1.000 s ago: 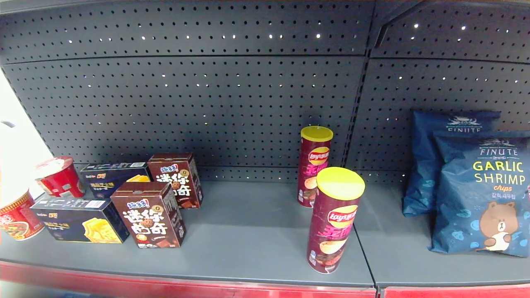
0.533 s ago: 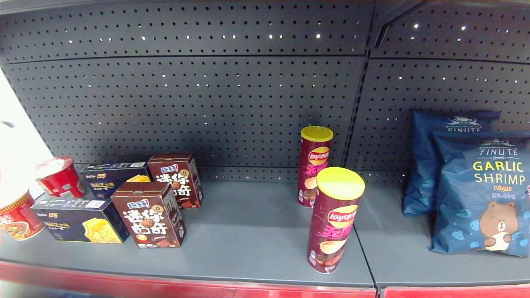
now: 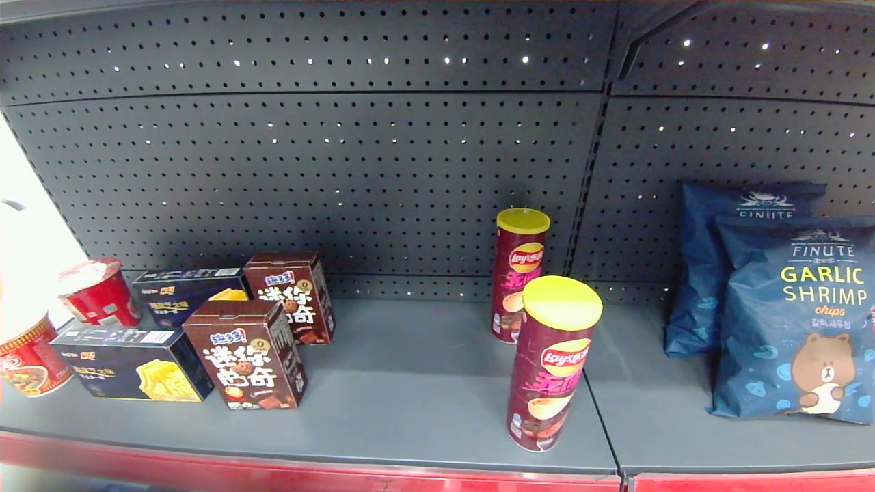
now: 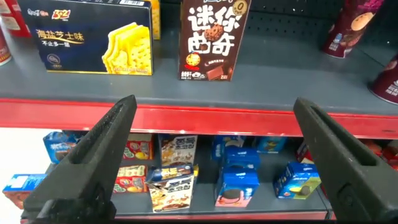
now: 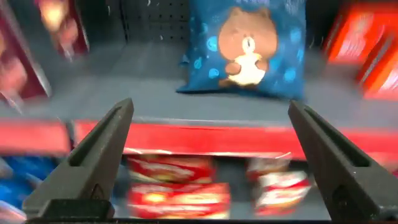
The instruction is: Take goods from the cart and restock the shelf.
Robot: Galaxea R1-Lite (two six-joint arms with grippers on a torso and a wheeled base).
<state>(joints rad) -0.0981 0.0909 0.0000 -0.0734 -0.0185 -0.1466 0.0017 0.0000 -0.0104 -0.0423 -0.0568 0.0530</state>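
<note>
On the grey shelf stand two maroon chip cans with yellow lids, one near the front and one behind it. Two brown cookie boxes and two dark blue cracker boxes stand at the left, red cup noodles beyond them. Blue garlic shrimp chip bags lean at the right. My left gripper is open, in front of the shelf's red edge, below the cookie box. My right gripper is open before the shrimp chip bag.
A perforated dark back panel closes the shelf behind the goods. The middle of the shelf between boxes and cans is bare. A lower shelf holds several small snack boxes and red packets.
</note>
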